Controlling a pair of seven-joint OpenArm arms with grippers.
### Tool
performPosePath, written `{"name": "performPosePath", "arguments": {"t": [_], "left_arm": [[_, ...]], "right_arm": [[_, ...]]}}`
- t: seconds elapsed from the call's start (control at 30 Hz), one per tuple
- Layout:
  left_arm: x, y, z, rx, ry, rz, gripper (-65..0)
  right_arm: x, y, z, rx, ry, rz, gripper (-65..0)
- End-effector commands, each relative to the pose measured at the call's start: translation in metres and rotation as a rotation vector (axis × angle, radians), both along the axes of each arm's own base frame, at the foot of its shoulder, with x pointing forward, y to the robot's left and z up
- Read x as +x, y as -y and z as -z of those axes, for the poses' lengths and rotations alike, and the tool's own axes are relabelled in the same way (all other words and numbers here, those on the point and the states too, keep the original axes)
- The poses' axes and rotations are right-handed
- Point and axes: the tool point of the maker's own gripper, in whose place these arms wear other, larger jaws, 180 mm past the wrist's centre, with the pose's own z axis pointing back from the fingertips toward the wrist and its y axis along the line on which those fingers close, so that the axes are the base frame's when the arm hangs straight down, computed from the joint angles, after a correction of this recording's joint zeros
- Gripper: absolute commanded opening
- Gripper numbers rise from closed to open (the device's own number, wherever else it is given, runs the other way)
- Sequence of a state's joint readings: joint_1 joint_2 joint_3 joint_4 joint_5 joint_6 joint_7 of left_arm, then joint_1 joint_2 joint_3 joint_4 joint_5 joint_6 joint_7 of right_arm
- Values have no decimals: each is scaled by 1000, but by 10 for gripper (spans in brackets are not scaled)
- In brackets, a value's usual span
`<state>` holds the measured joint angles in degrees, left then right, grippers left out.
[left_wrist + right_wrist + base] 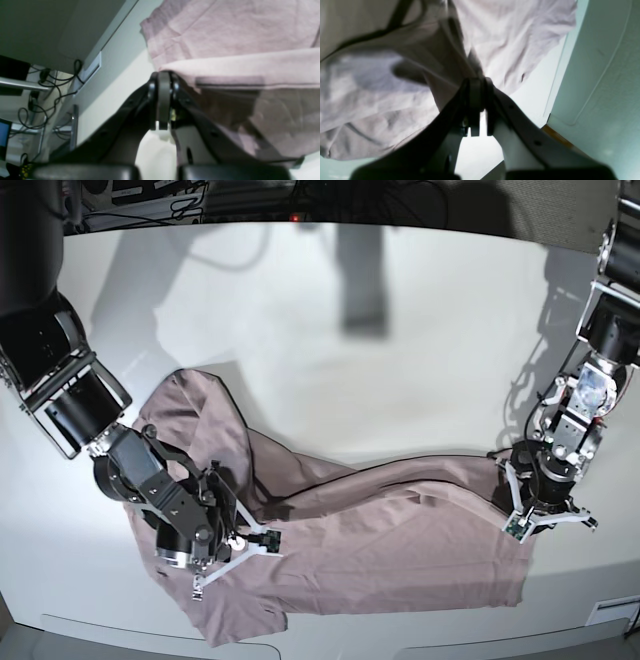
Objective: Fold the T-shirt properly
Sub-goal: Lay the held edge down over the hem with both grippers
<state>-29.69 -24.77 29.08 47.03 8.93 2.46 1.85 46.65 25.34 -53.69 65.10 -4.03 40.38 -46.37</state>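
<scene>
T-shirt (400, 540) — dusty pink-mauve, thin, creased, spread half-bunched on white table (400, 330). Left gripper (163, 75) and right gripper (476, 81) — each clamped on fabric edge.

Free room: bare desk (400, 370) lying open beyond both sets of jaws, toward the far edge. Obstacle: T-shirt (400, 550) spreading between the two sets of jaws, bunching against each, blocking the direct path.

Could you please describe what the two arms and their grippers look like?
Both arms are black and boxy, with thin cables at the wrists. The left gripper and right gripper have black, tapering fingers on black gripper bodies; the wrist views show grey pads between the fingertips.
</scene>
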Motion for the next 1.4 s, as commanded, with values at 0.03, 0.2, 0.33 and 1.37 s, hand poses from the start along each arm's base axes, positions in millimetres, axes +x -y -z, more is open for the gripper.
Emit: {"name": "performPosePath", "arguments": {"t": [0.03,0.2,0.33,1.37], "left_arm": [[12,-10,-18,4,59,-1,-650],[4,-17,5,0,26,-2,-650],[5,-17,4,24,34,15,-650],[10,-28,-14,-130,-9,-197,-375]], "right_arm": [[20,3,-28,14,88,30,-650],[29,10,-38,-21,150,48,-650],[34,5,-43,0,195,54,-650],[38,-30,-42,370,277,356,-171]]}}
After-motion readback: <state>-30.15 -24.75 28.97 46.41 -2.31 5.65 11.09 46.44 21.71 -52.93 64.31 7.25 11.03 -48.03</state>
